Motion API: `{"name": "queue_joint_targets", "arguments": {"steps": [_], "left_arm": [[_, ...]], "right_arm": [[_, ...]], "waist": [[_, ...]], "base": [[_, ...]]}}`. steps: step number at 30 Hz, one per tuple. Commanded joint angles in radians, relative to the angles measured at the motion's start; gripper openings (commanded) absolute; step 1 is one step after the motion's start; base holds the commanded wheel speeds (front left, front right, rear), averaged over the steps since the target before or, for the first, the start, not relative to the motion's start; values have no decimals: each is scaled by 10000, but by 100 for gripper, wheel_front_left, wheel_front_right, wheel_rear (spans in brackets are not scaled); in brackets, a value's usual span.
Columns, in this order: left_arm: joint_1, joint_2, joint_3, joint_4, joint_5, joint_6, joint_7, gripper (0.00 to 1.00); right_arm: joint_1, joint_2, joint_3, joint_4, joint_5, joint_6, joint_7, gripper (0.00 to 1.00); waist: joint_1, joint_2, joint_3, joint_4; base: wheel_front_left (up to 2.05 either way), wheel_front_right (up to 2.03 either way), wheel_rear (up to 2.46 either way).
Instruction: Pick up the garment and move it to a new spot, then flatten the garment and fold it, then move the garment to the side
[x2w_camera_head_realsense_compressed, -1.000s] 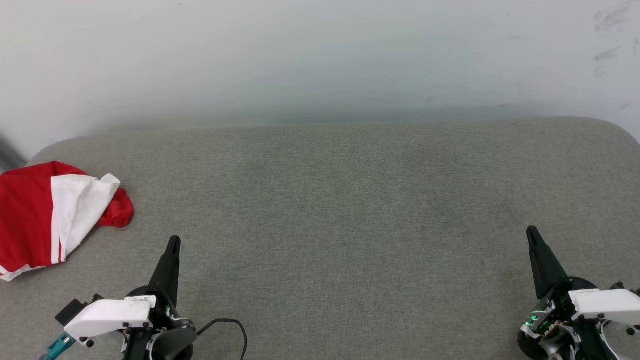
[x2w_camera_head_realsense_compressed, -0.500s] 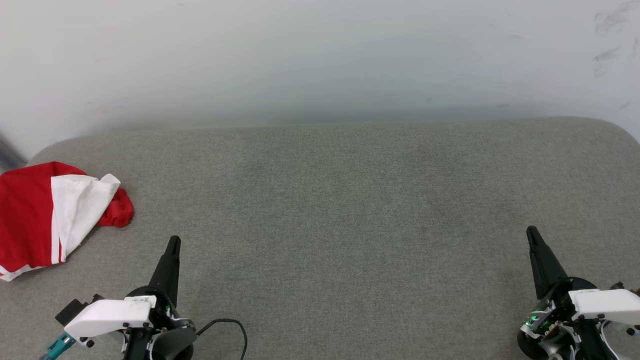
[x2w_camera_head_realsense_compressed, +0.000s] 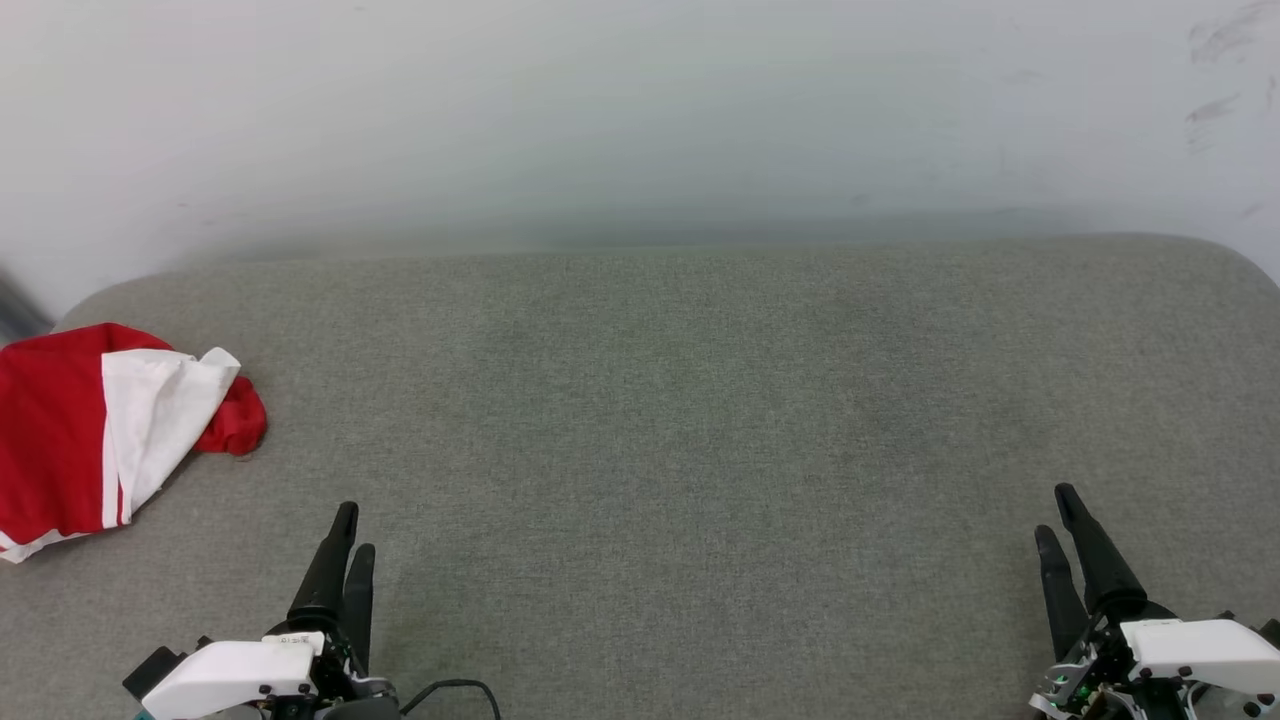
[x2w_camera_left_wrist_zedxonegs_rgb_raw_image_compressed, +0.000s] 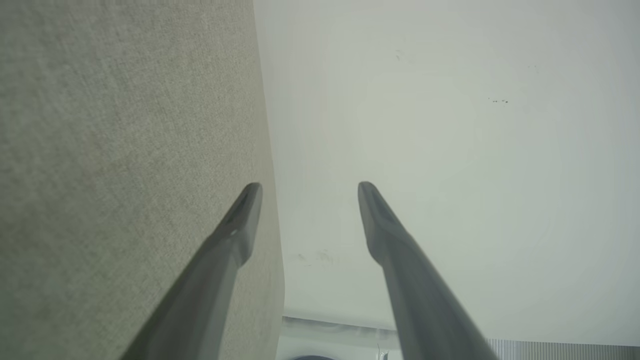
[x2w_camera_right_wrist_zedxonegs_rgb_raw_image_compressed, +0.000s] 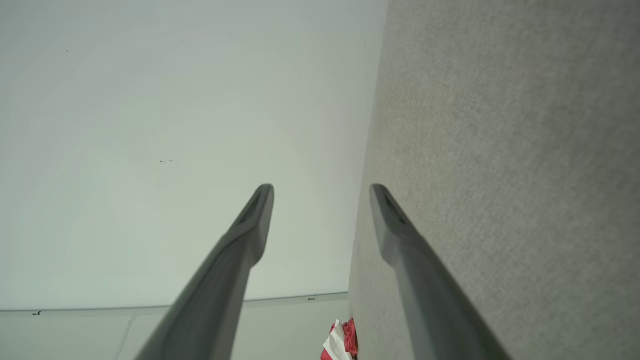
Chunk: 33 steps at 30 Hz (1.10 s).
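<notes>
Garment (x2w_camera_head_realsense_compressed: 60, 440) (red and white) bunched on grey cushion (x2w_camera_head_realsense_compressed: 700, 400).
Left gripper (x2w_camera_head_realsense_compressed: 356, 529) and right gripper (x2w_camera_head_realsense_compressed: 1052, 510) both have fingers apart.

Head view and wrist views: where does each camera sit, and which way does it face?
Head view: on the head, facing forward and down at the grey padded surface; left hand and right hand below.
Left wrist view: on the left wrist, along its open fingers toward the white wall.
Right wrist view: on the right wrist, likewise.
Head and right wrist views share the garment.
</notes>
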Motion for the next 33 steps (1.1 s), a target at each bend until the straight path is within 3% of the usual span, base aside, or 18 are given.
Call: {"name": "queue_joint_targets", "arguments": {"steps": [1,9,19,33], "left_arm": [[-82,18,-28,-255,90,-5,-110,100],[49,21,128,-390,448,-8,-493,100],[130,25,637,-481,1701,-12,-923,100],[-47,31,1693,-1279,4234,-11,-1455,100]], "right_arm": [[-89,-1,51,-218,-134,2,-125,100],[-30,0,122,-325,-971,2,-512,100],[-56,1,-106,-637,-2941,2,-944,100],[-198,2,461,-1961,-7530,3,-1483,100]], "waist": [[2,0,1,-4],[2,0,8,-22],[2,0,7,-32],[2,0,49,-42]], "base": [[0,0,0],[0,0,0],[0,0,0],[0,0,0]]}}
